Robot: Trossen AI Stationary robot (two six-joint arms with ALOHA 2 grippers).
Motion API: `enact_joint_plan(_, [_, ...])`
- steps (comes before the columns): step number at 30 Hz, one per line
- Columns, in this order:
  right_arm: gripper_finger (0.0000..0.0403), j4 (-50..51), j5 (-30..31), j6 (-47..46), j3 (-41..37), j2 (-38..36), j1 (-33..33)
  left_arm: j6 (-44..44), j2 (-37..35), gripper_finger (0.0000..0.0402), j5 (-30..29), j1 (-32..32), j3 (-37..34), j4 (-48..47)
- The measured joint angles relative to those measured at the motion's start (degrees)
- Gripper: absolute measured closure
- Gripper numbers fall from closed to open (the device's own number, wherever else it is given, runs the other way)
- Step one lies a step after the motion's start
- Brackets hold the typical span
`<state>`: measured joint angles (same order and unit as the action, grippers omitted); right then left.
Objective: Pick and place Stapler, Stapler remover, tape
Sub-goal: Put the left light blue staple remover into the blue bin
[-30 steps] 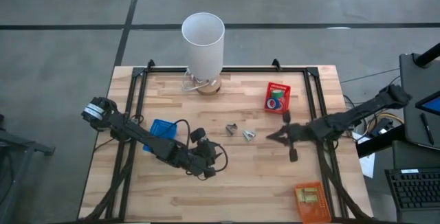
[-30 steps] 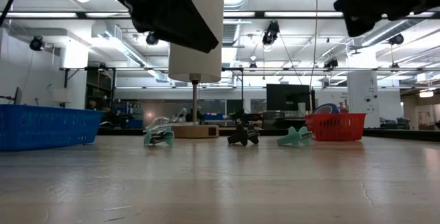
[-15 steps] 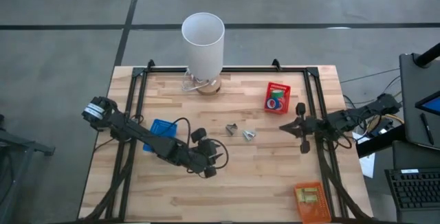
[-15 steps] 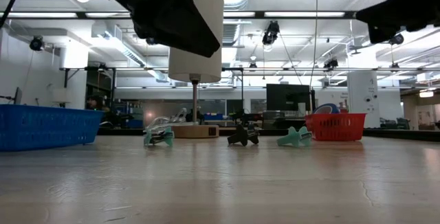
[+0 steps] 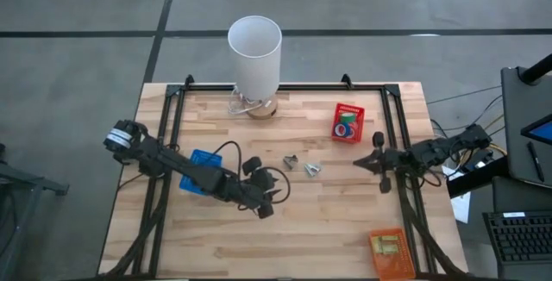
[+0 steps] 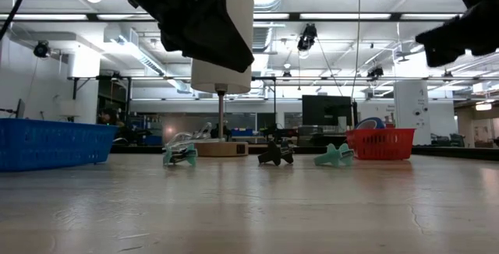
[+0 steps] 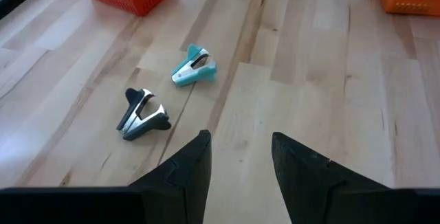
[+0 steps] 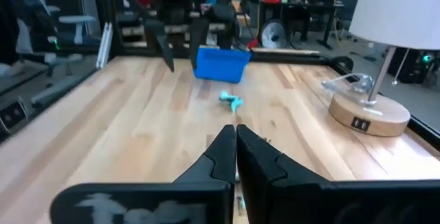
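A black staple remover (image 5: 291,162) (image 7: 141,114) and a teal one (image 5: 311,169) (image 7: 194,67) lie on the wood at the table's middle. My left gripper (image 5: 274,188) (image 7: 237,157) hovers open just left of them and touches nothing. Tape rolls (image 5: 347,128) sit in the small red bin (image 5: 348,110); a blue roll (image 6: 373,121) shows above its rim. My right gripper (image 5: 360,162) (image 8: 236,141) is shut and empty, raised near the table's right side. A clear, pale thing (image 5: 244,104) (image 8: 347,81) lies by the lamp base; I cannot tell what it is.
A white-shaded lamp (image 5: 255,48) stands at the far edge on a round wooden base (image 8: 364,110). A blue bin (image 5: 203,169) sits under the left arm, and an orange bin (image 5: 390,251) at the near right corner. Bare wood lies between the removers and the near edge.
My right gripper has drawn back toward the table's right edge and a little toward the far edge, staying shut. My left gripper has crept slightly toward the staple removers. Nothing on the table has moved.
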<state>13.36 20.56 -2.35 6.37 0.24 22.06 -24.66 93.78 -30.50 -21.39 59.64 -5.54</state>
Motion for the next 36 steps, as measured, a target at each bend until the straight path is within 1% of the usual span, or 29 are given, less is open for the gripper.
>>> enact_joint_plan(4, [0.0394, -0.3, 1.0, 1.0, -1.3, 0.2, 0.0, 1.6, 0.0, 0.0245, 3.2, 1.7, 0.0, -0.1])
enact_joint_plan(6, [0.0394, -2.1, 6.7, 1.2, -1.3, 0.9, -0.1, 1.7, 0.0, 0.0245, 3.4, 2.7, 0.0, -0.5])
enact_joint_plan(8, [0.0394, -3.2, 14.1, 1.3, -1.3, 1.0, -0.1, 1.2, 0.0, 0.0245, 2.0, 3.6, -0.2, -1.1])
enact_joint_plan(9, [0.0394, -3.1, 16.7, 1.3, -1.3, 1.0, -0.1, 0.8, 0.0, 0.0245, 1.0, 3.9, -0.5, -1.2])
enact_joint_plan(12, [0.0394, -2.8, 21.4, 1.1, -1.4, 1.2, -0.1, 0.7, 0.0, 0.0245, -0.9, 4.5, -1.4, -3.4])
enact_joint_plan(14, [0.0394, -3.1, 21.7, 1.1, -1.4, 1.3, -0.1, 1.0, 0.0, 0.0245, -0.9, 4.9, -1.9, -6.8])
enact_joint_plan(21, [0.0394, -2.9, 21.5, 1.0, -1.6, 1.3, -0.1, -1.1, 0.0, 0.0245, -1.0, 6.4, -1.9, -23.4])
enact_joint_plan(22, [0.0394, -2.9, 21.5, 1.0, -1.6, 1.4, -0.1, -1.3, 0.0, 0.0245, -0.1, 6.8, -1.9, -25.4])
enact_joint_plan(25, [0.0394, -2.9, 21.5, 1.0, -1.7, 1.4, -0.1, 4.8, 0.0, 0.0245, 3.6, 7.8, -1.9, -33.4])
enact_joint_plan(28, [0.0394, -2.9, 21.5, 1.0, -1.7, 1.3, -0.1, 12.9, 0.0, 0.0245, 4.1, 7.9, -1.9, -38.9])
enact_joint_plan(36, [0.0394, -2.9, 21.5, 1.0, -1.7, 1.4, -0.1, 27.6, 0.0, 0.0245, 6.5, 7.9, -1.8, -37.7])
